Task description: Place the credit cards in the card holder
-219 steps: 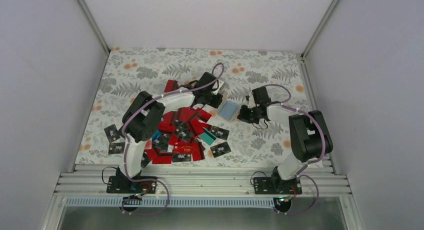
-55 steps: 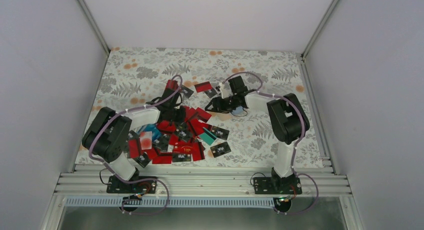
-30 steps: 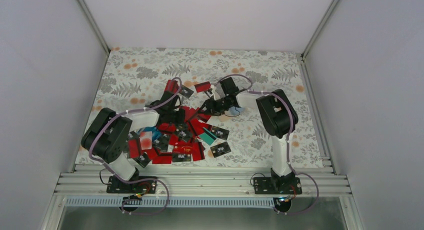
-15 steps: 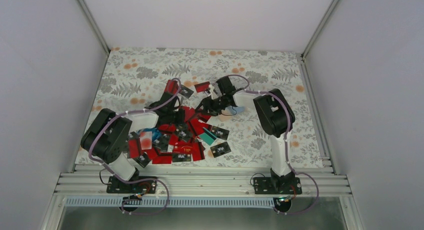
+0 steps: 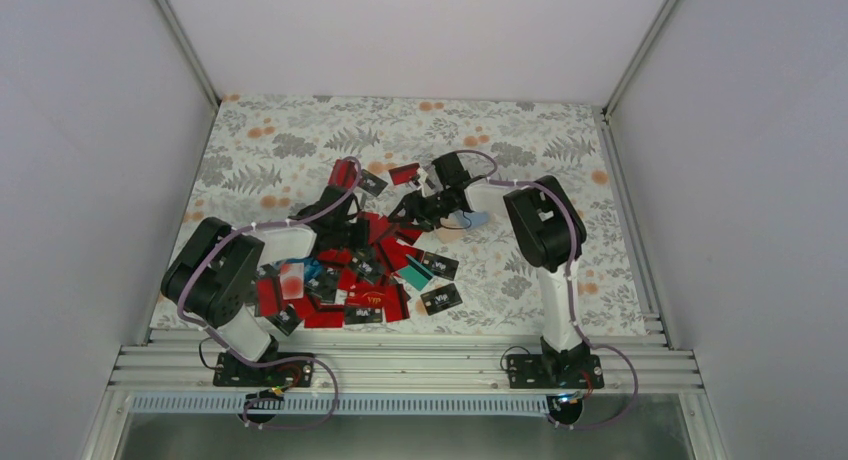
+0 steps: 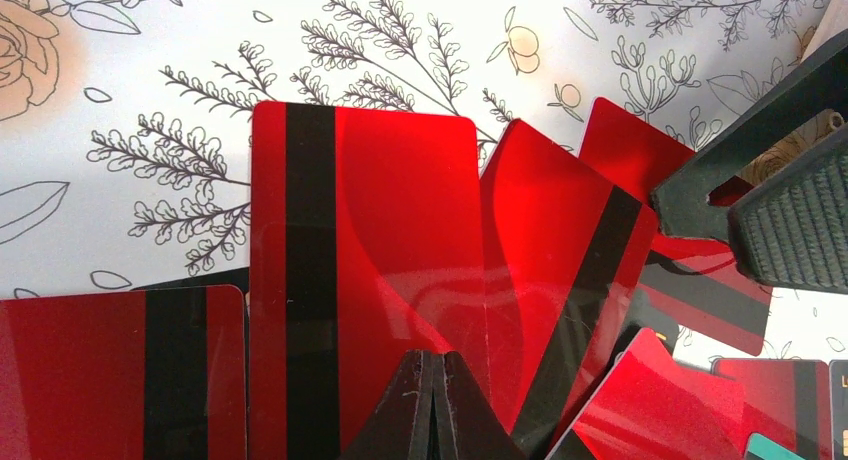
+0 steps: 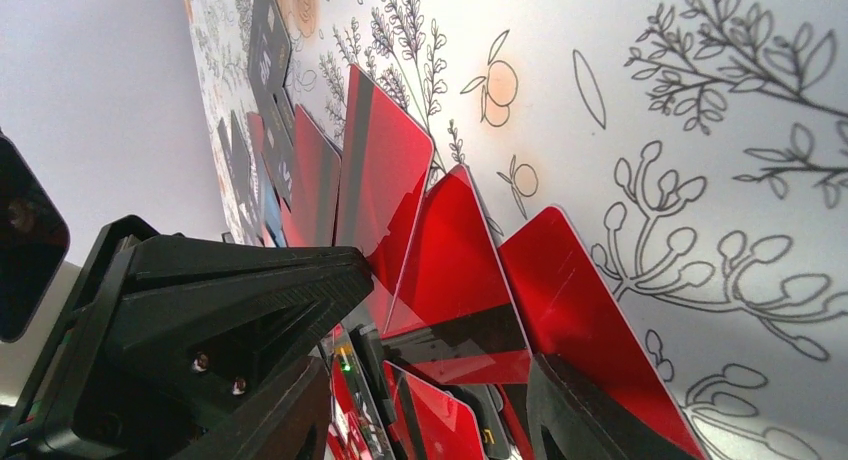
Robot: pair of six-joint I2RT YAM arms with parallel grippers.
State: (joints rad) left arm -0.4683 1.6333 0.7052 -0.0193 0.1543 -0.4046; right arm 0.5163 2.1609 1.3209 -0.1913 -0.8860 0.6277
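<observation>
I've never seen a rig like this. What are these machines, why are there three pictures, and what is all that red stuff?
These are two robot arms bolted at the table's near edge. The wide picture comes from a fixed camera above and behind them. It shows the left arm and the right arm reaching to a heap of credit cards, mostly red and some black, on a flowered table cover. The other two pictures come from a small camera on each wrist, looking along its pincer. The left pincer is shut, its tip over red cards. The right pincer is open, low among red cards. Neither visibly holds anything. The pale bluish thing by the right arm looks like the card holder.
</observation>
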